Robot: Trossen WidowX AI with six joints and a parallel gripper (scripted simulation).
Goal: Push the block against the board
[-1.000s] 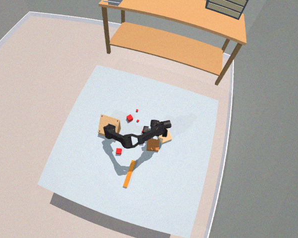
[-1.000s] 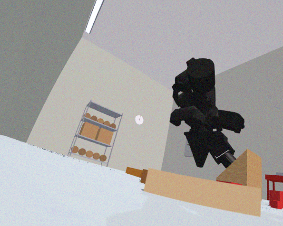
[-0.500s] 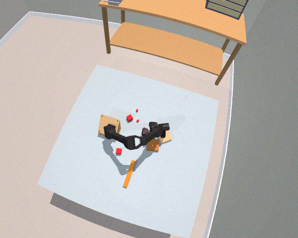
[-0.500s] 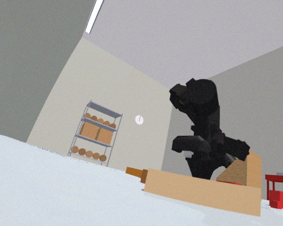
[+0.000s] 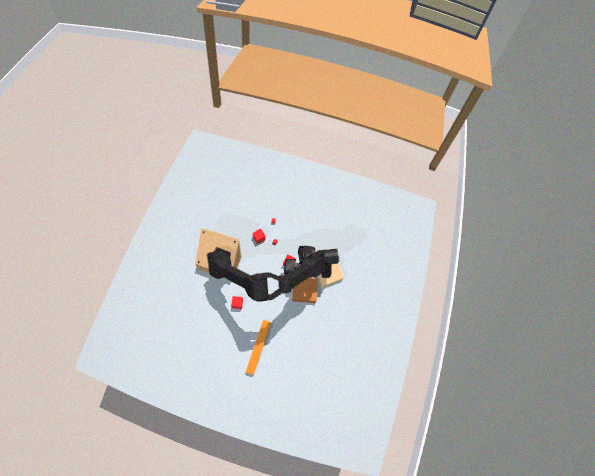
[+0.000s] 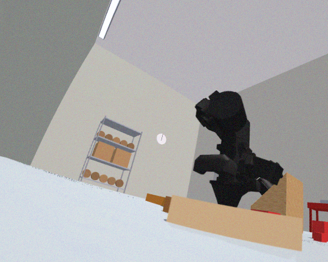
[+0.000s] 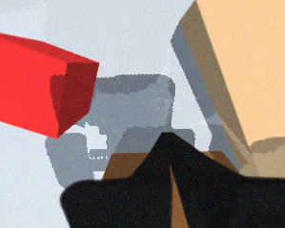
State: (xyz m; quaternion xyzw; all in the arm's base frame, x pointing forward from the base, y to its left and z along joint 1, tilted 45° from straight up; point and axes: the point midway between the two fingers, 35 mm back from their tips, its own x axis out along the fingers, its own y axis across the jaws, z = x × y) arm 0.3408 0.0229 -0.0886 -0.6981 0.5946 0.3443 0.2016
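Note:
The orange square block lies on the pale mat, partly under the arm in the top view. The tan board lies close beside it, turned at an angle to it. Whether their corners touch I cannot tell. My gripper is shut and empty. In the wrist view its tips overlap the block's far edge, between a red cube and the board. In the exterior view its tips are hidden behind the board; in the top view the hand hides them.
A red cube stands near the hand. Another red cube, a third and tiny red cubes lie nearer the arm's wooden base. An orange strip lies on the mat.

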